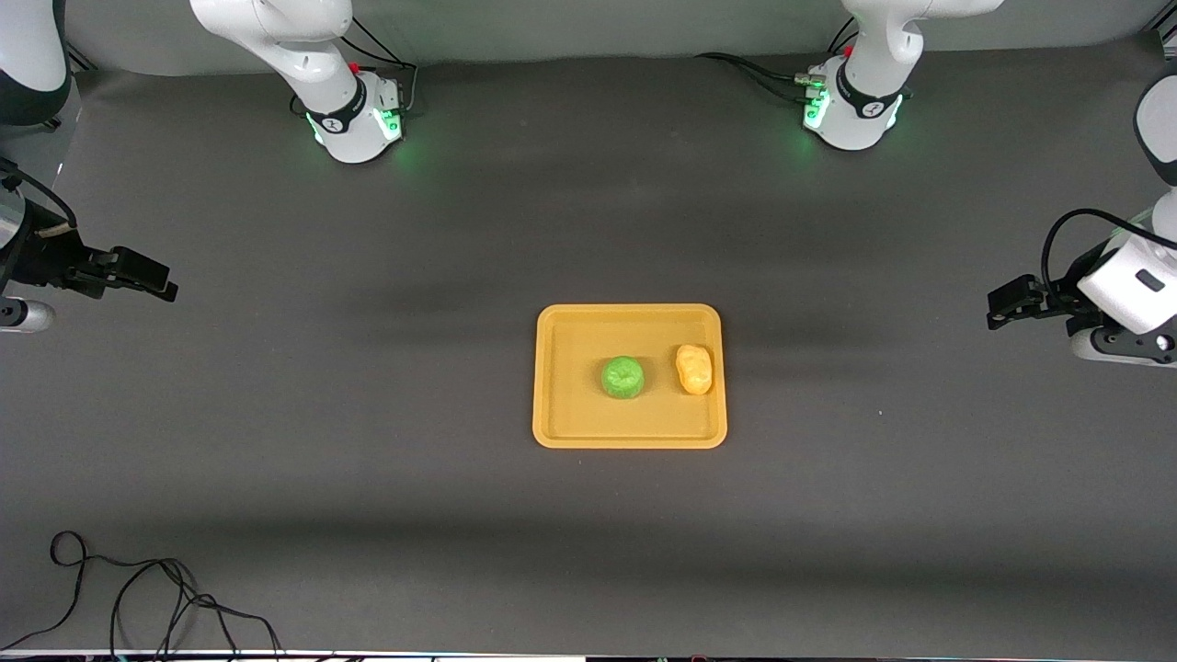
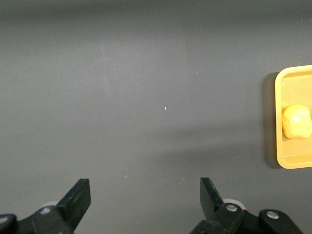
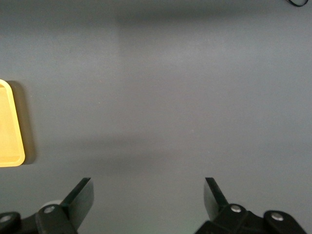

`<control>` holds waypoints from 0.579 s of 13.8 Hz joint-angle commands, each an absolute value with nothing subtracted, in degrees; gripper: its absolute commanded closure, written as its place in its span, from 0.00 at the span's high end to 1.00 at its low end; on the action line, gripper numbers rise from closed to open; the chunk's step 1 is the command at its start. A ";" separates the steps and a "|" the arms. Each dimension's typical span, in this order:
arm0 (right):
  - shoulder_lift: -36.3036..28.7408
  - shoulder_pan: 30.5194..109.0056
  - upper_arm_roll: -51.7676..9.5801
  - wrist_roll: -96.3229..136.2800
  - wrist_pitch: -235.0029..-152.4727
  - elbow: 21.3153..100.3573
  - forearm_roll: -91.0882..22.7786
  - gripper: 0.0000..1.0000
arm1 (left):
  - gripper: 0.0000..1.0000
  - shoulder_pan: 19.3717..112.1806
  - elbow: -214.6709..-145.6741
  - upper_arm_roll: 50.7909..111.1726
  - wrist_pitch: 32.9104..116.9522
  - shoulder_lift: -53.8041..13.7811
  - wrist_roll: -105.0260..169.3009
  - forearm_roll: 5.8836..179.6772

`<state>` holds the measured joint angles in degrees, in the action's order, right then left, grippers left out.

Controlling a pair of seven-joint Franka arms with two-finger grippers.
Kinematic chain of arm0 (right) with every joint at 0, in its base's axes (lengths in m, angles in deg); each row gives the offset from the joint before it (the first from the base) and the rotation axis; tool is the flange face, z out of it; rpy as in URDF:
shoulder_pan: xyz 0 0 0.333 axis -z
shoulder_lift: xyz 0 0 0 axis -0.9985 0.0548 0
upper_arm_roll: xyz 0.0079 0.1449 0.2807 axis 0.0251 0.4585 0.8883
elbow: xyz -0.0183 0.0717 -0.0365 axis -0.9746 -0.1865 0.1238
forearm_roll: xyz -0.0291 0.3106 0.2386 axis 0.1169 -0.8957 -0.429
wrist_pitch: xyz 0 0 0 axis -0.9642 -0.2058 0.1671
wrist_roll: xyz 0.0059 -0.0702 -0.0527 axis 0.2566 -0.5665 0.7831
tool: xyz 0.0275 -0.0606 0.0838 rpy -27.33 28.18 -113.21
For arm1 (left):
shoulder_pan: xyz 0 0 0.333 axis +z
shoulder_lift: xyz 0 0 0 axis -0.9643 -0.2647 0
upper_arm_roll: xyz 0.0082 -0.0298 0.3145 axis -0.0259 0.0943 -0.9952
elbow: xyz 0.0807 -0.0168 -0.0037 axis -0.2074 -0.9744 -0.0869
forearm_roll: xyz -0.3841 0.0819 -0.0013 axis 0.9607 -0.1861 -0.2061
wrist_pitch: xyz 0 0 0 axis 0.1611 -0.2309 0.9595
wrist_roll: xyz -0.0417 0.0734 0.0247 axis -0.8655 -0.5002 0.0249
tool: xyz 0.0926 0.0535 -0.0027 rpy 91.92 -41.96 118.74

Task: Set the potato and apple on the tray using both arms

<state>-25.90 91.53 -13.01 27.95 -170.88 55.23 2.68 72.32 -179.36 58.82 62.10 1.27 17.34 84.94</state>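
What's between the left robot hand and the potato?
Just bare dark table. The left wrist view shows nothing between the open left gripper and the potato, apart from the tray rim.

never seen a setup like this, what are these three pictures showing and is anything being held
Two white robot arms stand at a dark table. The big picture looks down from a camera facing them; the other two come from cameras on each arm's wrist. On the table lies a yellow-orange tray holding a green apple and, beside it, a yellow potato. The left gripper and the right gripper wait open at their own ends of the table, over bare table. Nothing is held.
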 commanded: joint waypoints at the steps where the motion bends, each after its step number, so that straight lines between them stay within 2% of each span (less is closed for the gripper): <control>1: -26.63 91.69 -13.01 26.42 -171.46 55.15 3.83 1.00 | 1.00 73.77 -179.16 58.44 61.74 1.92 14.70 85.37; 8: -26.63 91.17 -13.97 27.56 -171.37 54.98 3.75 1.00 | 1.00 72.89 -179.16 58.88 61.74 1.83 15.58 85.19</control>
